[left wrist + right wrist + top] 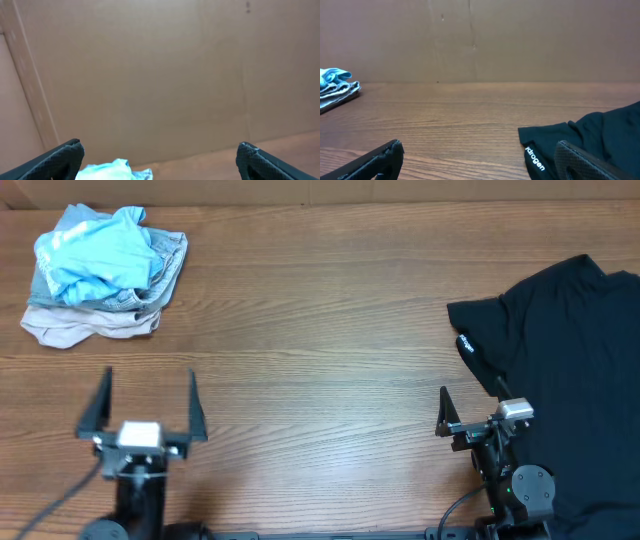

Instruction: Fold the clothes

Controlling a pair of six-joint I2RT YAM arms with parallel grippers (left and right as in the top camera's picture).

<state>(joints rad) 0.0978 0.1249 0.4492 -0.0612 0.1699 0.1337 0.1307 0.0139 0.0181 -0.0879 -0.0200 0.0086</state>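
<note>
Black fabric T-shirt (565, 360) sprawls at the right edge, crumpled sky-blue T-shirt (95, 250) in the far-left corner. Light, limp cloth, probably best pinched at a hem; left gripper (149, 377) and right gripper (471, 392) hover spread-fingered, empty.

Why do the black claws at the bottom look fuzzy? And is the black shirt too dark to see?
Left wrist view: the left gripper's fingers sit too close to the lens, so they blur. Right wrist view: the right gripper's fingers are soft too, but the table stays sharp. Overhead view: even light, yet the black T-shirt is so dark its folds barely show.
</note>
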